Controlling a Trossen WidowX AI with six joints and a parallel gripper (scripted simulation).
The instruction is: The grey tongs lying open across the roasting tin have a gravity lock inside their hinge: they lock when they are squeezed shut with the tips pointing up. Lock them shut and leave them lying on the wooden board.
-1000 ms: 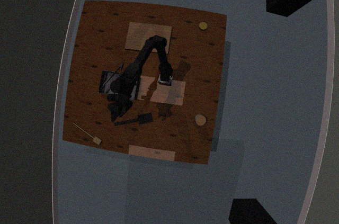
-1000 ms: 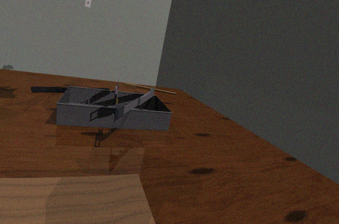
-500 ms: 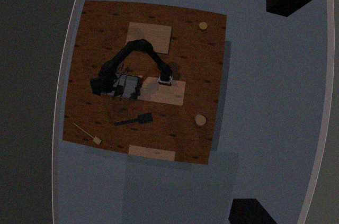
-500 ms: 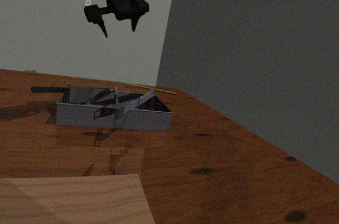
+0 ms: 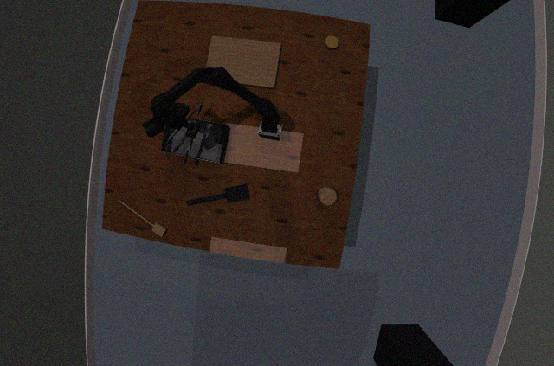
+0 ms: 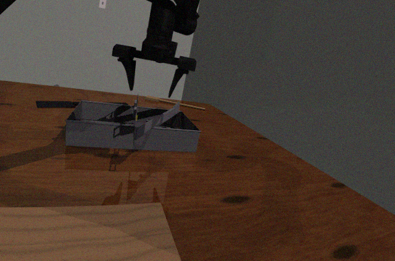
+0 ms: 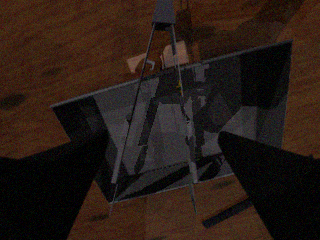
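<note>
The grey tongs (image 5: 199,107) (image 6: 172,110) (image 7: 163,18) lie open across the roasting tin (image 6: 95,137) (image 7: 250,122). In the wrist view their hinge is at the top, beyond the tin's rim, and their two arms spread downward across the tin and past its lower rim. My gripper (image 6: 150,93) (image 7: 165,136) is open and empty, pointing down above the tin and tongs. In the wrist view both tong arms pass between its fingertips. The wooden board (image 5: 246,62) (image 6: 79,236) lies flat with nothing on it, apart from the tin, on the hinge side. Whether the hinge lock is engaged cannot be seen.
A dark spatula (image 5: 236,193) (image 6: 55,103) lies beyond the tin, on the side away from the board. A thin wooden utensil (image 5: 158,229) (image 6: 191,106) lies near the table edge. A yellow disc (image 5: 331,41) and a pale round object (image 5: 327,196) stand towards the right in the top view.
</note>
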